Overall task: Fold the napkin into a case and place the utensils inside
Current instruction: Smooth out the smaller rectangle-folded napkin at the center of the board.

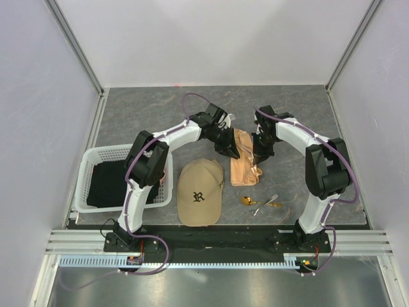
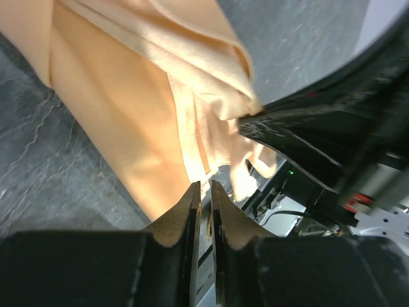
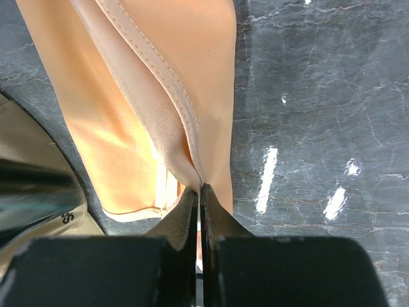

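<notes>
left tool (image 2: pixel 206 185) sits at 10 o'clock of the napkin (image 1: pixel 243 166), jaws a narrow slit apart at the cloth's edge. the napkin lies as a folded strip mid-counter (image 1: pixel 294 109), with a tan cap (image 1: pixel 200 192) at its 7 o'clock. right tool (image 3: pixel 200 188) is pinched tight on the napkin's hemmed fold. the utensils (image 1: pixel 261 203) lie at the napkin's 5 o'clock.

**Count on the table**

One peach napkin (image 1: pixel 243 165), one tan cap (image 1: pixel 200 192), one white basket (image 1: pixel 83 182), one black cloth (image 1: pixel 105 182). Two robot arms (image 1: pixel 172 135). Utensils (image 1: pixel 261 204): at least two, gold and silver; the exact number is unclear.
</notes>
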Action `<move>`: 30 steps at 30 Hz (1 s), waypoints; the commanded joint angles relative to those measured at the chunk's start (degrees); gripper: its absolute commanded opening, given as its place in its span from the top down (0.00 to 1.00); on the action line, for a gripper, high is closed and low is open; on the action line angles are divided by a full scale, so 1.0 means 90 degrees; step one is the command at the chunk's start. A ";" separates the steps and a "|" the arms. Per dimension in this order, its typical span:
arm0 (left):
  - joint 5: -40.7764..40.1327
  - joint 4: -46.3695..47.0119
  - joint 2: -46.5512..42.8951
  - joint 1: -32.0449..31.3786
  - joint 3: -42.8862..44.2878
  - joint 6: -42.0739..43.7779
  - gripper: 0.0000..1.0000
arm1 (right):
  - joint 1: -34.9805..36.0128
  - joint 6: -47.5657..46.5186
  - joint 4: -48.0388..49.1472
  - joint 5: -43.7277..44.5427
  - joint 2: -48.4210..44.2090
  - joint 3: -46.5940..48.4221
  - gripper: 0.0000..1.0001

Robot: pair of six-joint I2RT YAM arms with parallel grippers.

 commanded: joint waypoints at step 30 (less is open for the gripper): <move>0.0041 0.0178 0.0671 -0.0174 0.0148 -0.0220 0.94 | 0.0440 0.0853 0.0287 -0.0832 0.0107 0.0261 1.00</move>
